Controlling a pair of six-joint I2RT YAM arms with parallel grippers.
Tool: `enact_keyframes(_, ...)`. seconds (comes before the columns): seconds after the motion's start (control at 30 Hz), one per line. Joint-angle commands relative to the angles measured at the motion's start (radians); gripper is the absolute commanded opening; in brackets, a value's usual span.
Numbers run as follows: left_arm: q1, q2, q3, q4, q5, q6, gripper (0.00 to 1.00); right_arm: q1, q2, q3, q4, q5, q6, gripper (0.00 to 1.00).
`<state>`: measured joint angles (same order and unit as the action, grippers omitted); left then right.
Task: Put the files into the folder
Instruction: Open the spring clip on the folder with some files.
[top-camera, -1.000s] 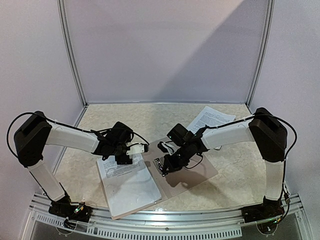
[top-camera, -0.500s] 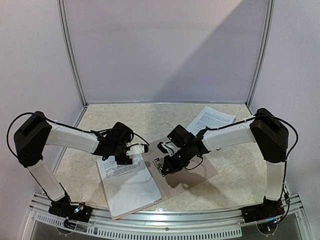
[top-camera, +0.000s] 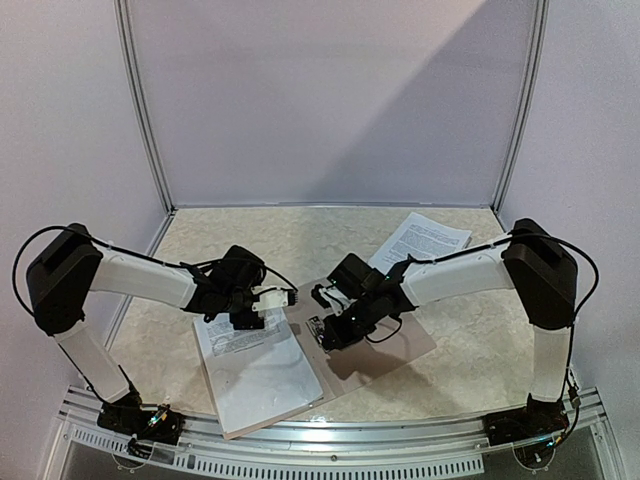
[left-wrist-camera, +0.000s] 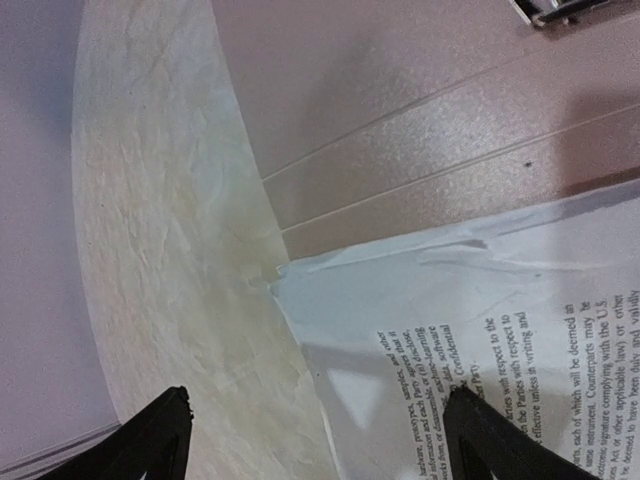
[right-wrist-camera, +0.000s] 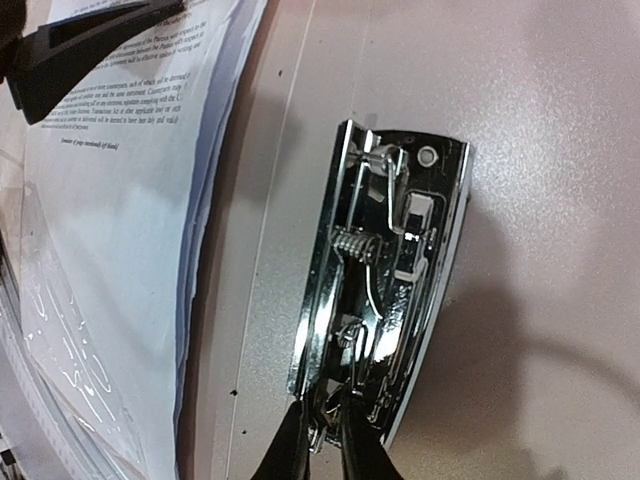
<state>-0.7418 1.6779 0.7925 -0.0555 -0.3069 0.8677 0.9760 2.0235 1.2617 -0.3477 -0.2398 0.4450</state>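
The folder (top-camera: 400, 345) lies open on the tabletop (top-camera: 250, 235), its 2 leaves flat. The files (top-camera: 260, 375) sit as a stack on the left leaf, and 1 more sheet (top-camera: 420, 240) lies well apart on the far right of the tabletop. The metal clip (right-wrist-camera: 385, 290) sits on the right leaf, just beside the spine creases and apart from the stack's edge.

The right gripper (right-wrist-camera: 325, 425) is pinched nearly closed on the near end of the clip, seemingly on its lever. The left gripper (left-wrist-camera: 320, 440) hangs wide open and empty above the stack's far corner.

The step in hand looks like working the clip so it can take the paper. To do it well:

1. Keep the pinch centred on the lever, since the chrome is slick and the hold is narrow.
2. Swing the lever along its hinge arc rather than pulling sideways, or the light cardboard leaf will likely slide or lift.
3. Bring the left gripper down onto the stack's corner to steady both paper and folder.
4. Keep the sheets square, as a fanned stack would probably catch on the clip.
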Motion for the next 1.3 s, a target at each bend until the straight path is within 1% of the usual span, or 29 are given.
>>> enact_keyframes(0.0,-0.008,0.024,-0.057,-0.088,-0.016,0.027,0.89,0.006,0.125,-0.087,-0.262,0.277,-0.028,0.14)
enact_keyframes(0.07,-0.008,0.02,-0.06,-0.086,-0.014,0.031,0.89,0.013,0.129,-0.096,-0.252,0.253,-0.028,0.15)
enact_keyframes(0.17,-0.008,0.015,-0.063,-0.083,-0.008,0.031,0.89,0.029,0.14,-0.092,-0.26,0.259,-0.022,0.16)
enact_keyframes(0.3,-0.009,0.017,-0.073,-0.078,-0.022,0.041,0.89,0.029,0.141,-0.094,-0.272,0.287,-0.009,0.11)
enact_keyframes(0.43,-0.008,0.016,-0.08,-0.078,-0.033,0.05,0.89,0.03,0.116,-0.086,-0.262,0.252,-0.01,0.09)
enact_keyframes(0.47,-0.008,0.017,-0.081,-0.077,-0.036,0.052,0.89,0.029,0.112,-0.081,-0.262,0.215,-0.009,0.09)
enact_keyframes(0.6,-0.008,0.014,-0.084,-0.078,-0.039,0.053,0.89,0.027,0.104,-0.037,-0.276,0.174,-0.001,0.11)
enact_keyframes(0.7,-0.008,0.016,-0.082,-0.079,-0.041,0.055,0.89,0.026,0.087,0.016,-0.27,0.078,-0.012,0.13)
enact_keyframes(0.8,-0.008,0.016,-0.081,-0.081,-0.043,0.057,0.89,0.026,0.064,0.077,-0.264,-0.016,-0.043,0.17)
enact_keyframes(0.9,-0.008,0.017,-0.074,-0.085,-0.044,0.056,0.89,0.008,0.017,0.098,-0.21,-0.125,-0.046,0.22)
enact_keyframes(1.1,-0.008,0.019,-0.059,-0.097,-0.041,0.054,0.89,-0.056,-0.092,0.054,-0.079,-0.282,0.015,0.28)
enact_keyframes(1.27,-0.008,0.011,-0.032,-0.122,-0.033,0.047,0.89,-0.104,-0.155,-0.024,-0.049,-0.267,0.04,0.26)
